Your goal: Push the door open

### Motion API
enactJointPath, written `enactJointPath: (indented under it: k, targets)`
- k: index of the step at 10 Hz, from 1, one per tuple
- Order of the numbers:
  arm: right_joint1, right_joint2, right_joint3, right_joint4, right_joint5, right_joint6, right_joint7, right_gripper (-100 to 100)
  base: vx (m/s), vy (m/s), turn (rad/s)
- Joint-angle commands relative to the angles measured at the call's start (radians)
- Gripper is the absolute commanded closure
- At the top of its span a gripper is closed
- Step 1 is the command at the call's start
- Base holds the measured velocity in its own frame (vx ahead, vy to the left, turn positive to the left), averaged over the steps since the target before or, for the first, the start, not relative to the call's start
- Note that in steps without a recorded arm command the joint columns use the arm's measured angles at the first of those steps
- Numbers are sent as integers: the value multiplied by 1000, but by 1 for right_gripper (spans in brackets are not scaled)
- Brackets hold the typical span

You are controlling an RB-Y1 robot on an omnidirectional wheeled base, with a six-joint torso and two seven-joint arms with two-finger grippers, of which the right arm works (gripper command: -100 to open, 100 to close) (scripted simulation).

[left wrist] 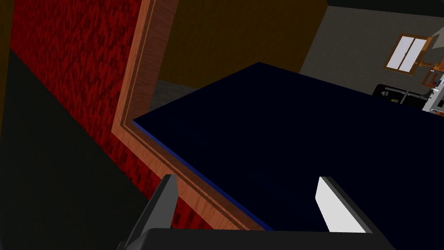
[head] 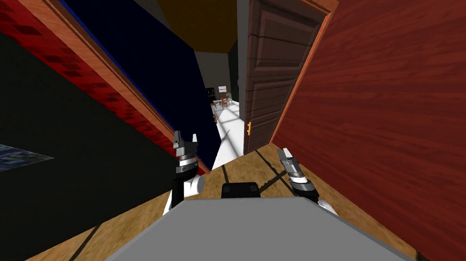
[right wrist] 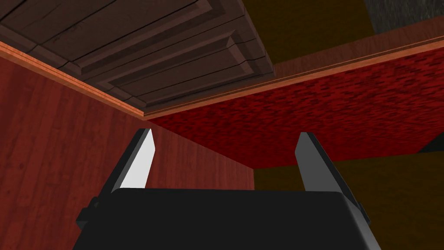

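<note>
The dark brown panelled door (head: 274,71) stands swung away from me on the right of the doorway, with a small orange handle (head: 249,128) on its near edge. An orange wooden frame (head: 305,68) borders it. Through the gap I see a white floor (head: 230,137). My left gripper (head: 185,139) is open and held by the frame's left post, apart from the door. My right gripper (head: 284,154) is lower, short of the door's foot. In the right wrist view the right gripper (right wrist: 225,160) is open, with the door panel (right wrist: 151,47) beyond its fingers. In the left wrist view the left gripper (left wrist: 247,195) holds nothing.
A dark blue door leaf stands open on the doorway's left side. A red-brown wooden wall (head: 408,123) stands close on my right, and a red brick wall (head: 37,38) on my left. Far down the passage are tables and chairs (head: 223,102). I stand on wooden flooring (head: 251,171).
</note>
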Motion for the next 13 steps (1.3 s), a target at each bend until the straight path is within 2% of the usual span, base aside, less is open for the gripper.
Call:
enactJointPath:
  k: [1,13]
  targets:
    - [8,2,-3,21,13,-17,29,-100,101,-15,59]
    - [52,10,-43,228,95,-163,223,-100,98,-20,50]
